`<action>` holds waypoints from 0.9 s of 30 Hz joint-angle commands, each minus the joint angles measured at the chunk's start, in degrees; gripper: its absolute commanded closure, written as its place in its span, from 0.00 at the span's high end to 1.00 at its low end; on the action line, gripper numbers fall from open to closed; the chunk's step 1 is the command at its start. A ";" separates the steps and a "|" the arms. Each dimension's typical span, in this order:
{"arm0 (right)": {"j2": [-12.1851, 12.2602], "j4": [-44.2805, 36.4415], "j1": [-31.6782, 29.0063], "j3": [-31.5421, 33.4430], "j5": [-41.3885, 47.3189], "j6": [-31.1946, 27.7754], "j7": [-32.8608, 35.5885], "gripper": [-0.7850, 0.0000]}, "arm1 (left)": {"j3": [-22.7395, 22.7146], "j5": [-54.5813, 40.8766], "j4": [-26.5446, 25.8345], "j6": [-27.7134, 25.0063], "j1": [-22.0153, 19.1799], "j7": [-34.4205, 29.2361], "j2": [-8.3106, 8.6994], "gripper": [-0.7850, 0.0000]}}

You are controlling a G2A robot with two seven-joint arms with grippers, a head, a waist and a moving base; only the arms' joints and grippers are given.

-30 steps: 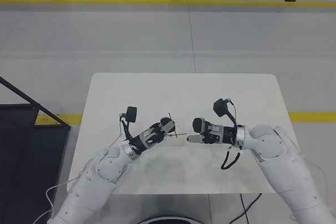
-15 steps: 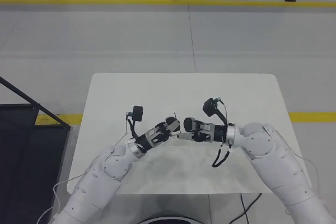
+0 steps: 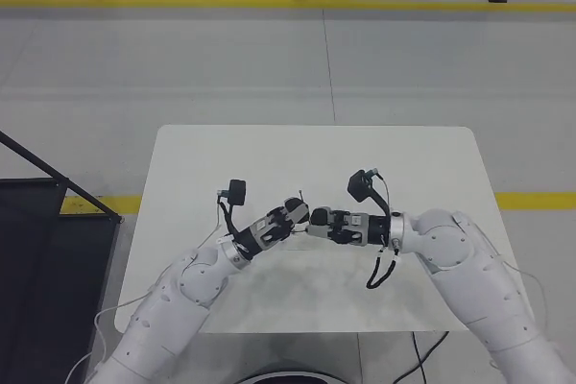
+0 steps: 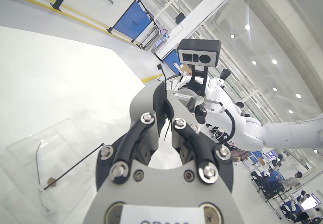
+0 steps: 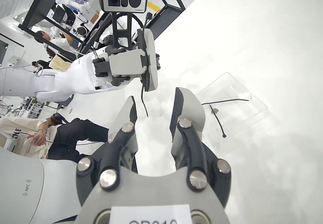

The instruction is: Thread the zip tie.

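Right gripper (image 5: 154,99): jaws apart, nothing held. Just ahead of its gap hangs the free tail of the zip tie (image 5: 143,99); whether the tail is already inside the gap, cannot tell.

Tie's long axis runs crosswise to the right gripper's approach. Left gripper (image 4: 164,109) is clamped on the tie mid-length, with the head end sticking out past it.

Judgement: right is the arm to take the tail.

Spare ties (image 5: 227,101) are close together.

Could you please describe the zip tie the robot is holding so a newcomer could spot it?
Above the middle of the white table, the left tool is shut on a thin black zip tie, tail dangling free. The other ties lie flat on the clear sheet.
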 commanded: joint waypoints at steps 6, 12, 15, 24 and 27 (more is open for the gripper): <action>0.02 0.06 0.07 -0.11 0.28 -0.06 0.35 0.07 | -0.14 0.02 0.37 0.14 -0.17 -0.15 -0.22 0.00; -0.01 0.15 0.33 -0.35 0.49 0.06 0.60 0.00 | -0.34 -0.06 0.68 0.04 -0.21 -0.17 -0.39 0.00; -0.09 0.51 0.67 -0.54 1.06 -0.09 0.73 0.00 | -0.43 -0.57 0.95 -0.44 -0.36 -0.47 -0.47 0.00; -0.03 1.39 0.84 -0.27 1.33 -0.66 0.56 0.00 | 0.80 -2.33 2.90 0.27 -2.54 -2.11 -1.14 1.00; 0.09 1.35 0.66 0.12 1.60 -0.93 0.52 0.00 | 0.81 -2.65 3.25 0.42 -2.84 -2.09 -1.29 1.00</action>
